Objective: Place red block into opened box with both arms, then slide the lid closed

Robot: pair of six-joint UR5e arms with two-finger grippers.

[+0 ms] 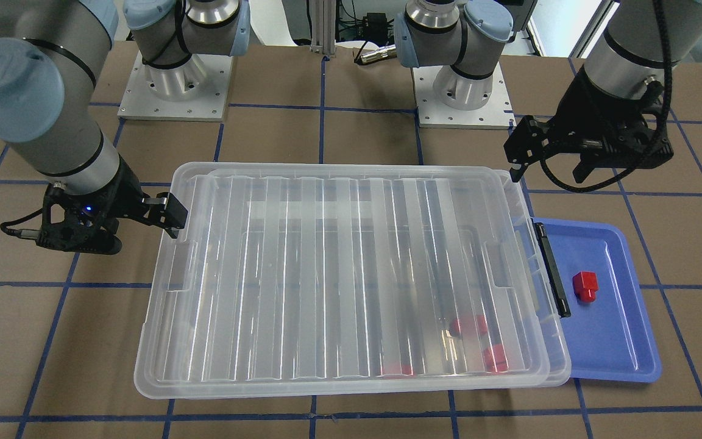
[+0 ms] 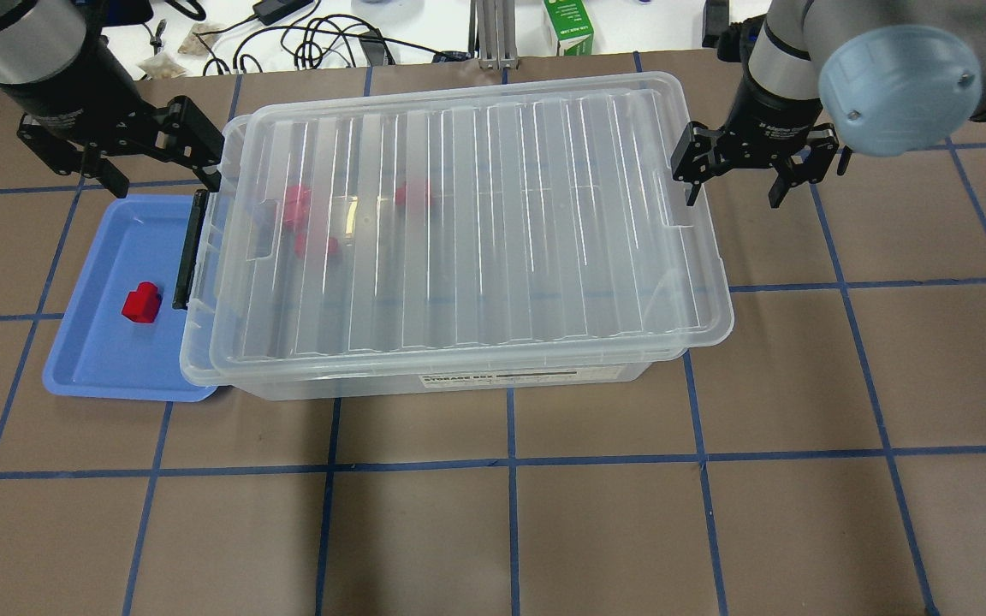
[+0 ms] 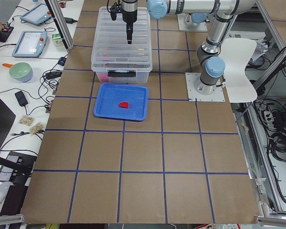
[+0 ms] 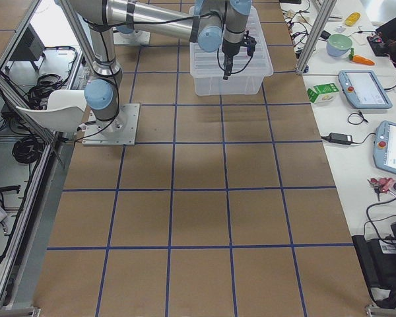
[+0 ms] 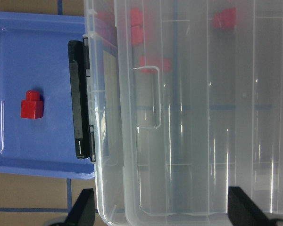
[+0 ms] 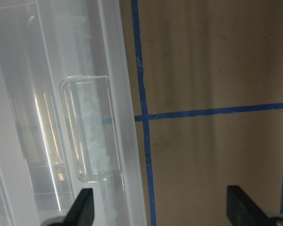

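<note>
One red block (image 2: 141, 303) lies on the blue tray (image 2: 99, 364) beside the box (image 2: 459, 382). The ribbed lid (image 2: 476, 222) rests on the box, covering nearly all of it. Only a narrow strip by the black bar (image 2: 188, 248) stays uncovered. Three more red blocks (image 2: 296, 205) show blurred through the lid. My left gripper (image 2: 161, 171) hovers open over the box's bar end and the tray's far edge, holding nothing. My right gripper (image 2: 734, 192) is open and empty just off the lid's opposite short side, one finger close to the rim. In the left wrist view the red block (image 5: 32, 105) sits left of the bar.
The blue tray (image 1: 607, 341) butts against the box's bar end. Both arm bases (image 1: 174, 79) stand behind the box. A green carton (image 2: 567, 26) and cables lie at the table's far edge. Bare brown table with blue tape lines (image 2: 510, 513) stretches in front.
</note>
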